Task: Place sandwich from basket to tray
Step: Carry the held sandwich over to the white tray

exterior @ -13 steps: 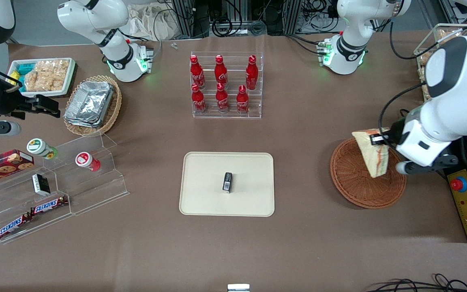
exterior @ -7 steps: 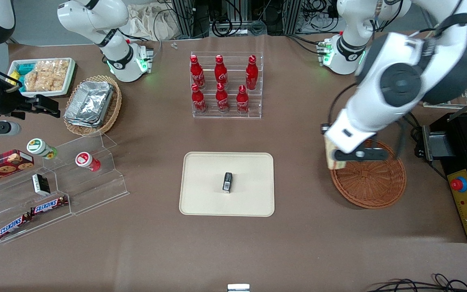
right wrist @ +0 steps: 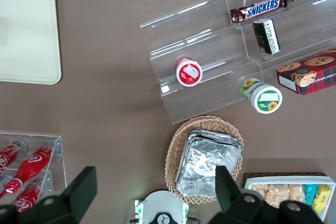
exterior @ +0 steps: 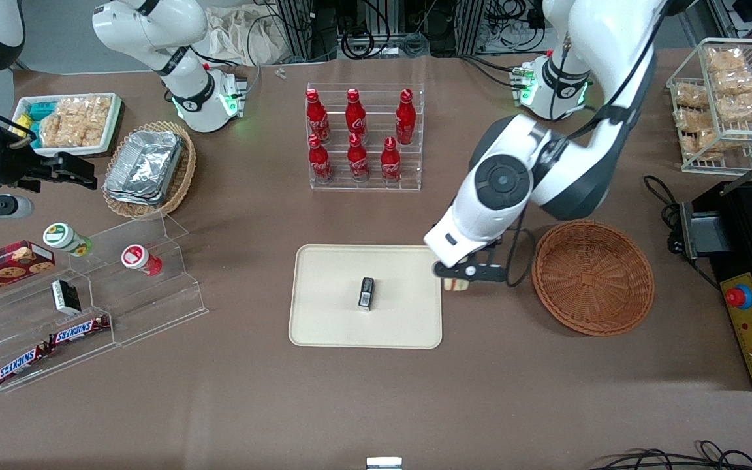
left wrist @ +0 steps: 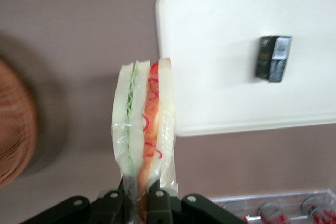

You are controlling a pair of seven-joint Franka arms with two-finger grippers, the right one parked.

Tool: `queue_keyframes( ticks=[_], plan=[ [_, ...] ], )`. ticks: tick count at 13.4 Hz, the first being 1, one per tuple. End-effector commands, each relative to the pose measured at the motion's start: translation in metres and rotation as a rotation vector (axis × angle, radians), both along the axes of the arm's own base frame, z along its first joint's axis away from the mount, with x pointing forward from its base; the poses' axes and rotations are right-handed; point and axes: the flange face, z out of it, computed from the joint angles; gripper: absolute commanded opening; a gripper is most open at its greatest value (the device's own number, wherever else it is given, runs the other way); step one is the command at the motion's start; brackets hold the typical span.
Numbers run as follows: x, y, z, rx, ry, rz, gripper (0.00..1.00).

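Observation:
My left gripper (exterior: 457, 275) is shut on the sandwich (left wrist: 144, 121), a wrapped wedge of white bread with green and orange-red filling. It hangs in the air between the basket and the tray, just off the tray's edge nearest the basket. In the front view only a small pale piece of the sandwich (exterior: 457, 284) shows under the gripper. The reddish-brown wicker basket (exterior: 593, 277) is empty; a sliver of it shows in the left wrist view (left wrist: 16, 124). The cream tray (exterior: 324, 313) holds a small black packet (exterior: 366, 292), also seen on the tray (left wrist: 210, 30) in the left wrist view (left wrist: 273, 57).
An acrylic rack of red cola bottles (exterior: 363, 138) stands farther from the front camera than the tray. A wire rack of bagged snacks (exterior: 722, 104) and a black control box (exterior: 751, 326) sit toward the working arm's end. A clear stepped shelf (exterior: 89, 307) with snacks lies toward the parked arm's end.
My left gripper has carried the sandwich down and sideways from over the basket toward the tray. The basket now lies empty and uncovered.

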Motion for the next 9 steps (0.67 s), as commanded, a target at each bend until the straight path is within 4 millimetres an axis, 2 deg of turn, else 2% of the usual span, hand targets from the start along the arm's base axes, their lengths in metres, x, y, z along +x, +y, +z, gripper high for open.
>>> queue_keyframes(
  ticks=[1, 2, 3, 7, 9],
  plan=[
    [0.013, -0.023, -0.049, -0.027, -0.020, -0.022, 0.00],
    [0.009, -0.039, -0.069, -0.025, -0.035, -0.040, 0.00],
    [0.007, -0.049, -0.078, -0.025, -0.063, -0.039, 0.00],
    [0.012, -0.042, -0.132, -0.002, -0.020, -0.037, 0.00],
    [0.012, -0.042, -0.134, 0.001, -0.017, -0.037, 0.00]
  ],
)
